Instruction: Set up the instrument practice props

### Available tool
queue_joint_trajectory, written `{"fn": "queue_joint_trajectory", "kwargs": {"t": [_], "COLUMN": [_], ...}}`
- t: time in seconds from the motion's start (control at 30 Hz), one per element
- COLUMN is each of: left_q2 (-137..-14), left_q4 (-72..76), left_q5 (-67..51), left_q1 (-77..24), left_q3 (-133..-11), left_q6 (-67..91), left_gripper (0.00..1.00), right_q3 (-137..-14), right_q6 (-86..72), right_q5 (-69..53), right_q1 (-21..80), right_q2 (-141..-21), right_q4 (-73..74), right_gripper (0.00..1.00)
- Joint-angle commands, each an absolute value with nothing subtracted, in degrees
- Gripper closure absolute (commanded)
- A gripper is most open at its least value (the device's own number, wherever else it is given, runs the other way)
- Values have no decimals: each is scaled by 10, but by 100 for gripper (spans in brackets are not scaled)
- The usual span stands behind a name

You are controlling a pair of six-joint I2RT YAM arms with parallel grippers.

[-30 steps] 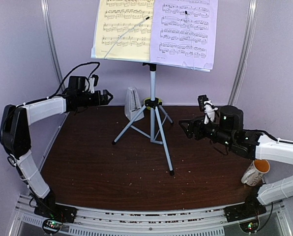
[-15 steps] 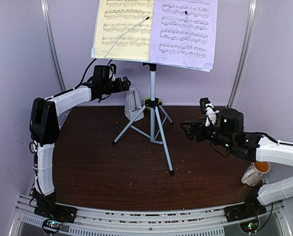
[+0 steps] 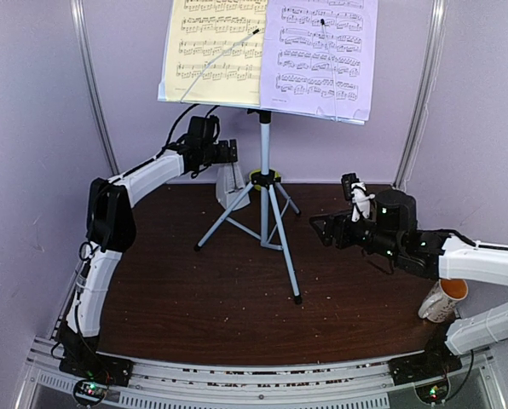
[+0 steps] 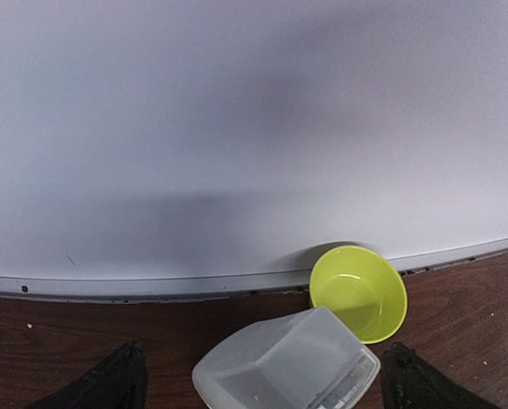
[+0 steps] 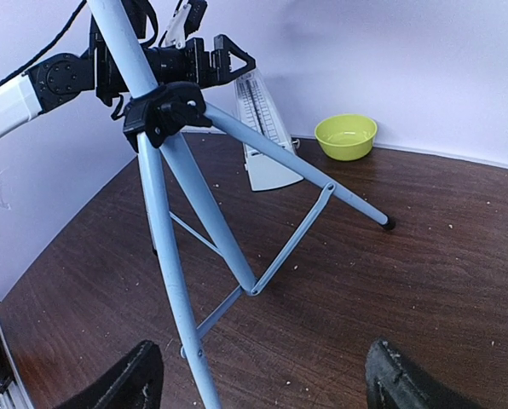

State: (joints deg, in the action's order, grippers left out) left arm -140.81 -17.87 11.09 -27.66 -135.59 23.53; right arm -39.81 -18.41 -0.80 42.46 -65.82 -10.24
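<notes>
At the back of the table, 12 o'clock from the arm bases: music stand, upright on its tripod.

- Yellow sheet and lilac sheet: both on the stand's desk, side by side, yellow at 9 o'clock of lilac.
- Metronome: upright, just beside the tripod at its 10 o'clock, near the back wall.
- Left gripper: over the metronome, jaws at full spread, holding nothing.
- Right gripper: at 3 o'clock of the tripod, jaws well apart, holding nothing.
- Progress, as judged: stand and sheets look done; only the metronome's final placing seems left.
- Not props: green bowl at the metronome's 1 o'clock; mug at the table's 4 o'clock.
- Surface: dark brown wood, flecked with pale crumbs.
- Room: plain pale lilac walls, grey trim along the base.
</notes>
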Motion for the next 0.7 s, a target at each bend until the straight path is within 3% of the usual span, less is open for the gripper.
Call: {"fn": "queue_joint_trajectory", "kwargs": {"t": [0.0,0.33,0.67], "left_q2": [-1420,-1442,-1372], "left_q4": [-193,-195,-146], "left_q5": [147,155,-43], "left_q1": [-287,-284,-253], "left_q3": [-1385,-1374,-1287], "left_q6": [205,192,85], "left_gripper": [2,2,7], "right_q3": [-414,-422,-416], "right_q6": [-188,-187,-175], "right_q5": [-14,-14,-7], "right_q1": [424,424,423], "right_q2": [-668,-671,-656], "right_q4": [-112,-104,-97], "right_gripper": [18,18,17]}}
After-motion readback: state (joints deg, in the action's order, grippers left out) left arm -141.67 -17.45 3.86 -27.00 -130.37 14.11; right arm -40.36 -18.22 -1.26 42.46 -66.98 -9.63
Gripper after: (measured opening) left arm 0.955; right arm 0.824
